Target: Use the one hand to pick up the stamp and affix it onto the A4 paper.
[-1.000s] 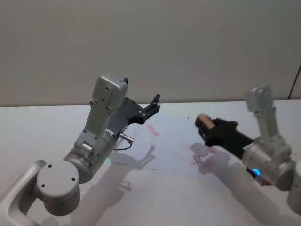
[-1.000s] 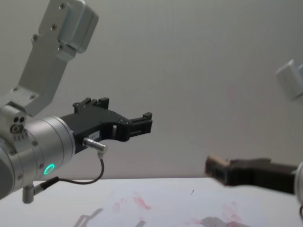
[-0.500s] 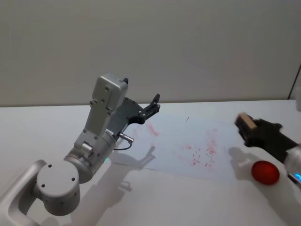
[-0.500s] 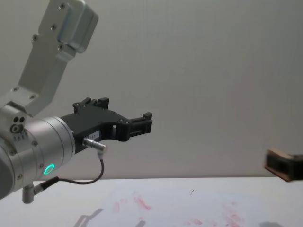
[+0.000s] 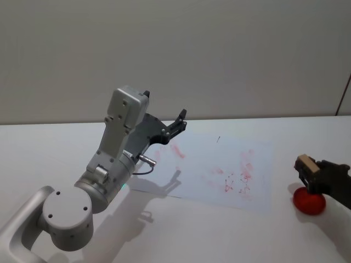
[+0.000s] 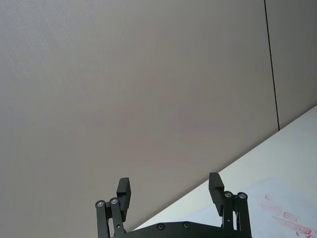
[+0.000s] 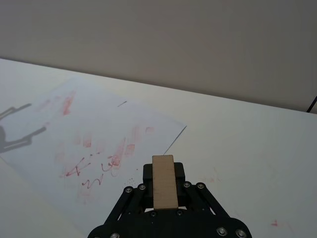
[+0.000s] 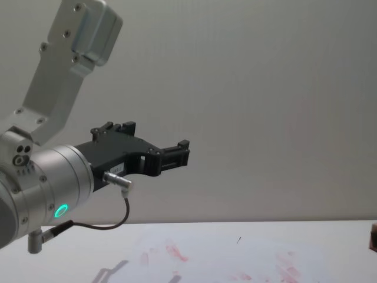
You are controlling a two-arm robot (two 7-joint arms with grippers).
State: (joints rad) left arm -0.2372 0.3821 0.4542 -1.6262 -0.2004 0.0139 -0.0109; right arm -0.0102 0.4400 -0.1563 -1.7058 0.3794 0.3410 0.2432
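gripping the stamp (image 5: pixel 305 163), the right gripper (image 5: pixel 310 174) hung above a red ink pad (image 5: pixel 309 201), beside the a4 paper (image 5: pixel 219 170); left gripper (image 5: pixel 176 123) idle, raised, fingers open.

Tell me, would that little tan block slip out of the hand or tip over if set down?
Probably not slip: the stamp is flat-sided and the right hand clamps it squarely. It looks like light wood, likely stiff. Taller than wide, it might topple if stood on end on the table.
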